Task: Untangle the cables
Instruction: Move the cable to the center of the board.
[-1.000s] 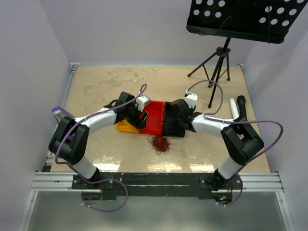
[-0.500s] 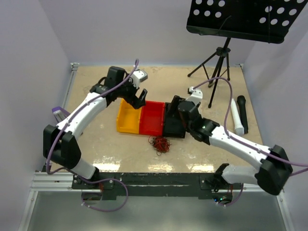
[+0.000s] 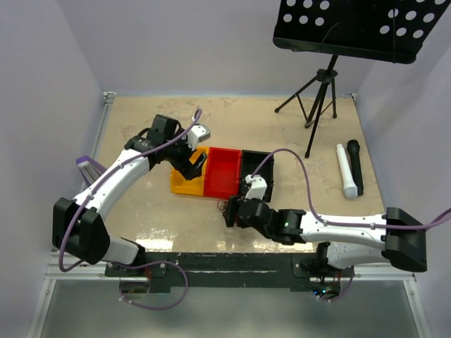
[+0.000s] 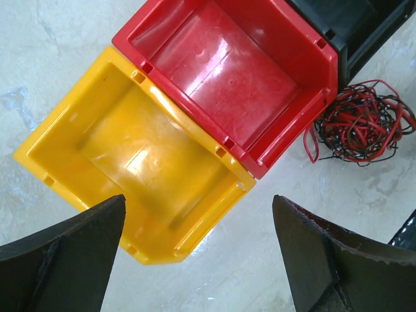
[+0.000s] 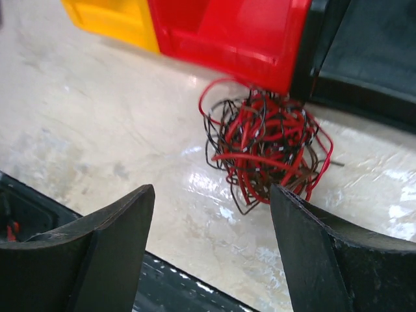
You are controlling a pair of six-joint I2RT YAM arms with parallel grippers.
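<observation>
A: Where were the cables (image 5: pixel 263 153)?
B: One red-and-black snarl on the table (image 3: pixel 282 134), touching the near corner of the red bin (image 4: pixel 227 71), just beside the black bin (image 4: pixel 351 19). Nothing separated yet, all bins bare.
A: Right gripper (image 5: pixel 213 195)?
B: Low over the table on the near side of the snarl, fingers spread wide, holding nothing. The snarl sat just past its tips, so it looked lined up to pinch a strand.
A: Left gripper (image 4: pixel 198 201)?
B: Fingers released too, empty. It hung above the yellow bin (image 4: pixel 149 156), left of the snarl, camera looking down on the bins.
A: Why there?
B: My guess: kept clear so the right one had room, yet near enough to take the other end for a pull-apart.
A: Risk?
B: Wires looked thin and springy; the whole clump might lift together.
</observation>
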